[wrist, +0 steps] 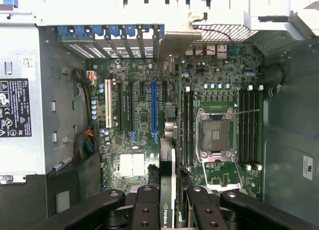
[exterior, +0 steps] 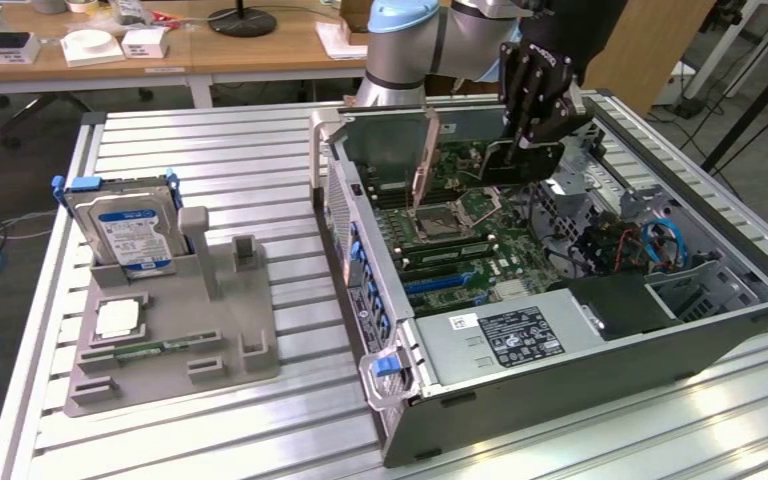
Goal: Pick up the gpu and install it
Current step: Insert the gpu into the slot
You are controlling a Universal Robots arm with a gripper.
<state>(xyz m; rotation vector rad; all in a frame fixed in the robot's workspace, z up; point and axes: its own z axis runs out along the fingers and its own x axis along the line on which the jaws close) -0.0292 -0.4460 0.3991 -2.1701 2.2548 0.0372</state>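
One step looks done: the thin, flat, black card w/ a silver metal end, the gpu (exterior: 426, 160), is off the slatted metal surface (exterior: 197, 150) & up in the black end effector (exterior: 518, 165). Its jaws are partly closed & pinch the card from both sides. The card stands on its edge inside the open grey PC case (exterior: 624, 370), high over the green main board (wrist: 134, 120), near the long blue slot (wrist: 153, 108). I think it's not pushed in yet, but can't tell for sure. The silver hard drive w/ a blue label (exterior: 124, 230) sits in its grey holder (exterior: 224, 340), well apart.
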